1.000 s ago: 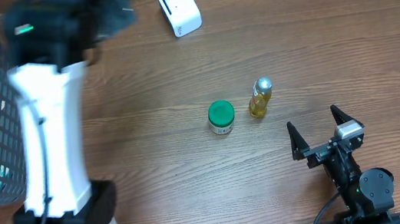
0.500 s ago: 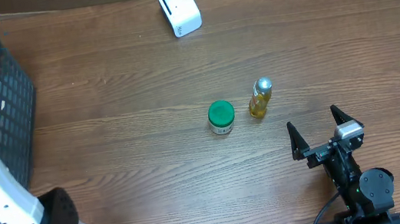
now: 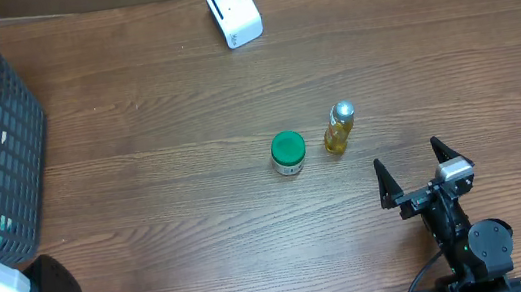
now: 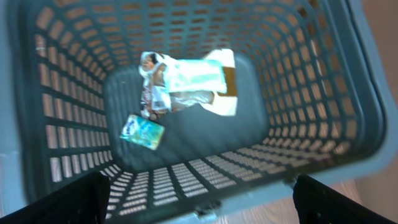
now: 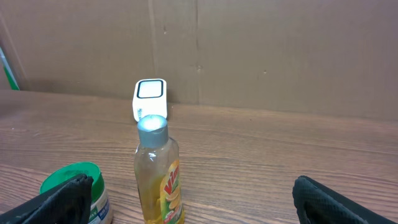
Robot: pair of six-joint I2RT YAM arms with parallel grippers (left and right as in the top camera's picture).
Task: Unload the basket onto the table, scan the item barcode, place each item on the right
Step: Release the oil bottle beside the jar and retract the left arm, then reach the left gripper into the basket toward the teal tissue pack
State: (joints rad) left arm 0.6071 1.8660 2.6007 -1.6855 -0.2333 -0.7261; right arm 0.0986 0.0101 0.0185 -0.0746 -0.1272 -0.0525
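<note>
The desk (image 3: 185, 105) is matt brown wood with fine grain. The basket (image 4: 311, 93) is dull grey plastic mesh, and the packets (image 4: 186, 81) in it are shiny crinkled film. The bottle (image 5: 158, 177) is clear glossy plastic with a silvery cap (image 5: 152, 124). The scanner (image 3: 234, 11) is smooth white plastic.

Only the bottle's lettering is coming through clearly enough to read.
The bottle (image 5: 157, 180) is showing a yellow label with red print on its front, and the large letters are spelling "Vim". The green-lidded jar (image 5: 73, 186) is turning only the edge of a white label with bluish marks toward the right wrist camera. The packets (image 4: 186, 84) lying in the basket (image 4: 323, 124) are carrying printing that is blurring into patches of colour.
</note>
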